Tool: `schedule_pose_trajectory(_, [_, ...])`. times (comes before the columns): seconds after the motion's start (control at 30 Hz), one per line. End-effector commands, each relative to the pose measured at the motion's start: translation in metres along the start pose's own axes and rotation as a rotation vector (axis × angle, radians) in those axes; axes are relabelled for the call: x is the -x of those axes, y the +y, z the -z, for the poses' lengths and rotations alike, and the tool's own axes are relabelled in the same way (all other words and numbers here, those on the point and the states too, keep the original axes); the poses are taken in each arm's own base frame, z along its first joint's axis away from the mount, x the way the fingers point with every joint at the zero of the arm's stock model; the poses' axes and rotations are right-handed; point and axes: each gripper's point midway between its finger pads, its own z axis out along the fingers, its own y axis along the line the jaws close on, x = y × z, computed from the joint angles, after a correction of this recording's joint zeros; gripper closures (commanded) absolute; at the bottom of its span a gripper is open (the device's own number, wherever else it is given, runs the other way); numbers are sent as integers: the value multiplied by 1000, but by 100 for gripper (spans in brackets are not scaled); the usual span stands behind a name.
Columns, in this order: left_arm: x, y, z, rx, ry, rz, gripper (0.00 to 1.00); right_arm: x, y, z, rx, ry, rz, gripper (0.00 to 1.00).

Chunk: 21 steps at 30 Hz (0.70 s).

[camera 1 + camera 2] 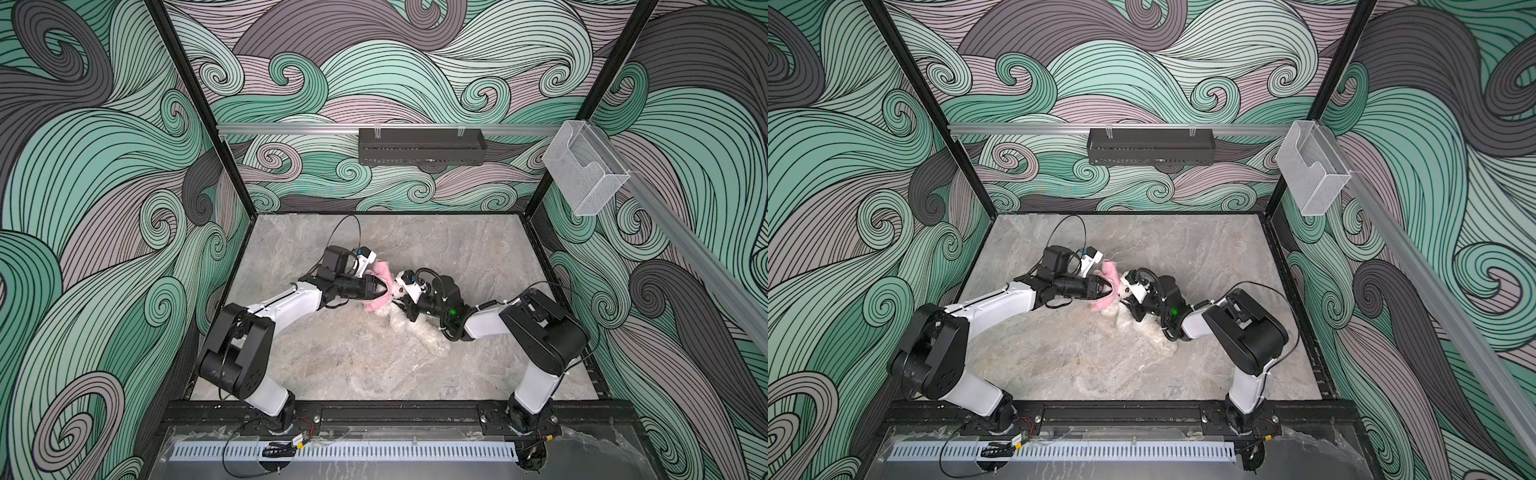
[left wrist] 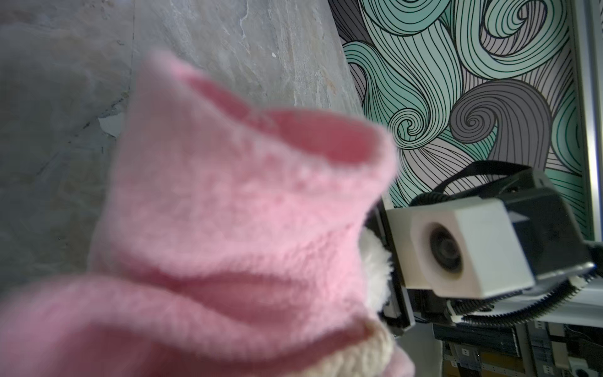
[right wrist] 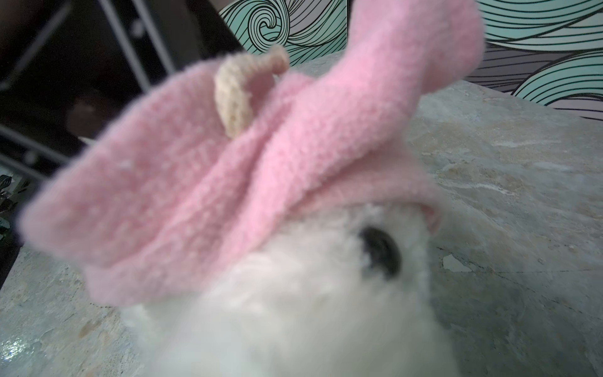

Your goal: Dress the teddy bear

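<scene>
I count one teddy bear (image 1: 428,338), one pink shirt (image 1: 383,272), two arms (image 1: 286,301), one black tray (image 1: 422,146), one clear bin (image 1: 584,174)

The teddy bear (image 3: 293,310) is fluffy white plush; the shirt (image 3: 195,196) is soft pink knitted cloth, fuzzy and matt, with a cream ribbed trim (image 3: 233,94). The table (image 3: 505,196) I work on looks like grey veined stone, matt and slightly rough. The camera housing (image 2: 473,248) on my right wrist is smooth matt white plastic

blurred teddy bear (image 3: 293,310), ears under pink shirt (image 3: 195,196)
</scene>
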Motion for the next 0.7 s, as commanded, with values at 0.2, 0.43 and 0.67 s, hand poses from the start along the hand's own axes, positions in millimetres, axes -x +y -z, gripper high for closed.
schedule_pose_trajectory(0.2, [-16,-20,10,-123,58,47,43,53,11,14,2,-181,157,100])
schedule_pose_trajectory(0.43, [-16,1,20,-45,25,103,40,50,9,17,2,-161,162,100])
schedule_pose_trajectory(0.67, [-20,13,19,-22,34,136,51,54,8,18,6,-167,164,100])
